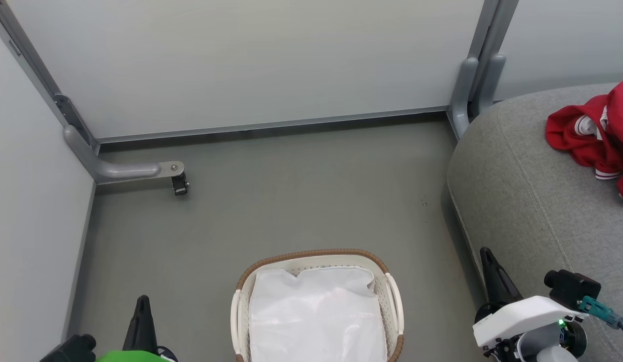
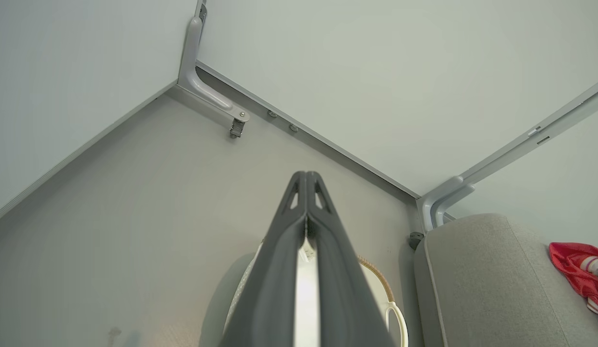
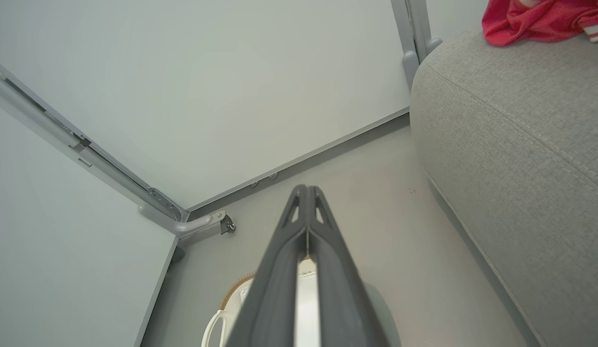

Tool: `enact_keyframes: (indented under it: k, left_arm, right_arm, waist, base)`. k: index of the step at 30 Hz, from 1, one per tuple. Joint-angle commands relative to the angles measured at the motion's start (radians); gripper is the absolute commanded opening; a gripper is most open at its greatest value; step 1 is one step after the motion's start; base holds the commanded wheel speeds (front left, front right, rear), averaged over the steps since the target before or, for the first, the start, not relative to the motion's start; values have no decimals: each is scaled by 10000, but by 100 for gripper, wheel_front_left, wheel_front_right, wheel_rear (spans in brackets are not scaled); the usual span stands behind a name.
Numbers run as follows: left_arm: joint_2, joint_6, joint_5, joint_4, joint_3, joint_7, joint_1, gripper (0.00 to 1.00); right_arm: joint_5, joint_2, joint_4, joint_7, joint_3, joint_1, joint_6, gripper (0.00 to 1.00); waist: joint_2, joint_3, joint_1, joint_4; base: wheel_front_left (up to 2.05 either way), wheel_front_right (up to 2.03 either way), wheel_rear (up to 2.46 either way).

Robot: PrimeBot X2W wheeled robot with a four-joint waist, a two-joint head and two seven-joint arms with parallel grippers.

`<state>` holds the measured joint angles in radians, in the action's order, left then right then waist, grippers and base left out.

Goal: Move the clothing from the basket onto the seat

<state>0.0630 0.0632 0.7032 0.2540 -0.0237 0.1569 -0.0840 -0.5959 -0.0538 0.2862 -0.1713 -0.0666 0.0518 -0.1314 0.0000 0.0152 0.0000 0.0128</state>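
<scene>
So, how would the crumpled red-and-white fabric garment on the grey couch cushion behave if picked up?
Probably floppy: the red-and-white fabric garment lies bunched in soft folds. Likely light: the grey upholstered cushion looks undented beneath it.

One basket point(image 1: 311, 254); one liner point(image 1: 316, 311); one seat point(image 1: 532, 191); one red clothing heap point(image 1: 598, 133), the number of garments in it not countable. Two grippers: left gripper point(image 1: 142, 301) and right gripper point(image 1: 486, 252), each with two dark fingers point(image 2: 279, 270). At least two casters.
</scene>
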Motion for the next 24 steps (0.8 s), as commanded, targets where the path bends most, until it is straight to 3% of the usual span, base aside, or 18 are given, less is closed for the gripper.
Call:
enact_keyframes:
  k: [1, 24]
  left_arm:
    - [15, 88, 377, -154, 112, -85, 363, 0]
    - [-23, 275, 3117, -151, 516, -920, 889, 0]
  right_arm:
    - [-420, -84, -184, 79, 85, 239, 3, 0]
    - [-3602, -158, -281, 846, 494, 352, 4, 0]
  waist:
    - [0, -2, 0, -2]
    - [0, -29, 0, -30]
  base:
    - [0, 0, 0]
    - [0, 0, 0]
